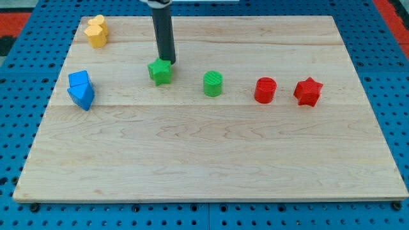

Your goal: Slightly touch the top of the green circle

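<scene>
Leftmost on my wooden worktop (211, 160): yellow block (96, 31) near the view's top-left corner, blue block (81, 89) below it by the left edge. Next, green star (160, 71), with my tip (168, 61) touching its upper right edge; the dark rod rises to the view's top. No jaws on this rig, only the rod. Green circle (213, 84) stands upright right of the star, apart from it and from my tip. Further right, red cylinder (264, 90), then red star (308, 91), close together.
</scene>
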`<state>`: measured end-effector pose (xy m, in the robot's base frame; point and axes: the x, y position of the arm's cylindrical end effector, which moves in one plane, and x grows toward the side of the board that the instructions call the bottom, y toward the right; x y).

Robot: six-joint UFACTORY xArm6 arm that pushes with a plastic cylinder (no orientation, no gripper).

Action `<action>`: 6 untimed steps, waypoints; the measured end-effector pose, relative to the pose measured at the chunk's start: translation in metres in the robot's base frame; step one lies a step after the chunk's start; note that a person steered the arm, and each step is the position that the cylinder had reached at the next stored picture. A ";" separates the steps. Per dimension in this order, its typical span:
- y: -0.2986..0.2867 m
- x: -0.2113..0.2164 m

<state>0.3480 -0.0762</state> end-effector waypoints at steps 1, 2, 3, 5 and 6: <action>0.000 0.038; 0.032 0.012; 0.106 0.002; 0.107 0.044; 0.094 0.000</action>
